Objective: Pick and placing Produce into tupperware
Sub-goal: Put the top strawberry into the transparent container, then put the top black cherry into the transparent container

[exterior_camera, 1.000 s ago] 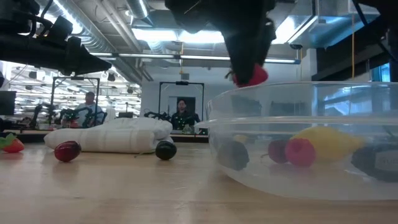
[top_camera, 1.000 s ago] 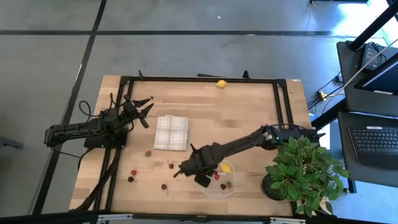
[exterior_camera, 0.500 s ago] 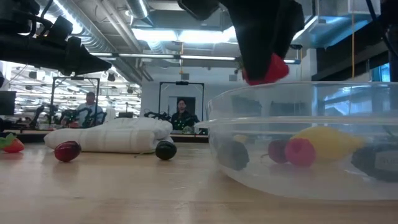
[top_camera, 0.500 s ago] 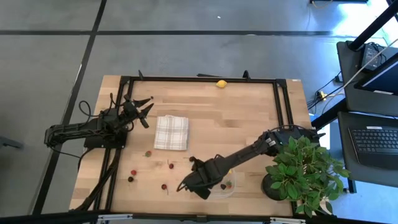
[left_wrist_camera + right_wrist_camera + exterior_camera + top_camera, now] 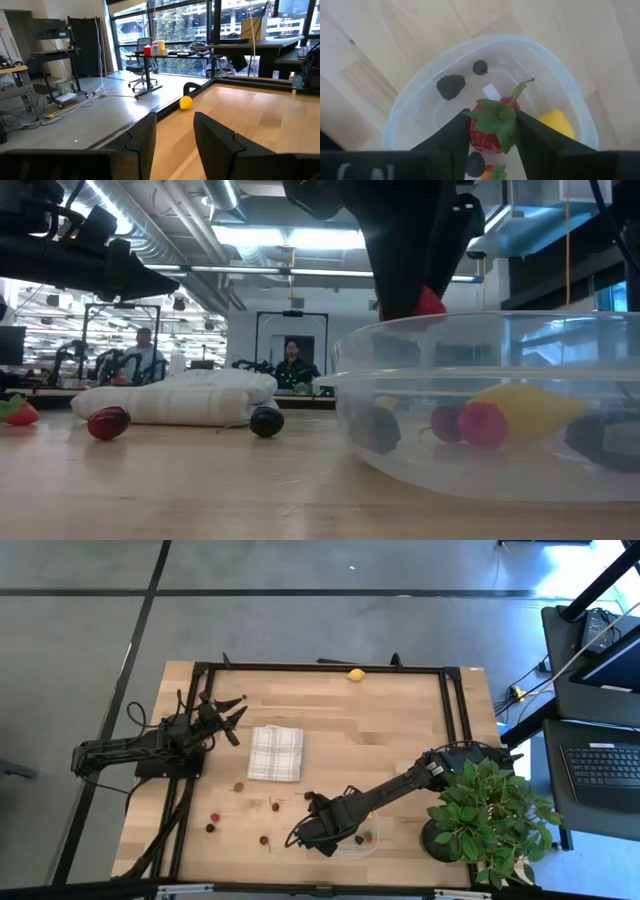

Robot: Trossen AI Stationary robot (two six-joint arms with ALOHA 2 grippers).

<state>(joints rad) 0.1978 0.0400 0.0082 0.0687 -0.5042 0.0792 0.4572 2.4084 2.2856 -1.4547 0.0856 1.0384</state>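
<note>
One strawberry (image 5: 492,131) between claw (image 5: 492,142) fingers.

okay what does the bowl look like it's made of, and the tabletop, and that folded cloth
The tupperware looks like clear, glossy plastic: the fruit inside shows through its wall. The tabletop looks like pale wood with a smooth finish, showing plank seams and grain. The folded cloth seems to be soft woven fabric in a white-and-grey check, probably cotton, though that is a guess from its look.

Evenly bright overhead on the desk (image 5: 380,730); soft shadows. Glare from ceiling lights (image 5: 285,235) above the clear tupperware (image 5: 500,400), silhouetting the arm. Blurred dark foreground in both wrist views.
</note>
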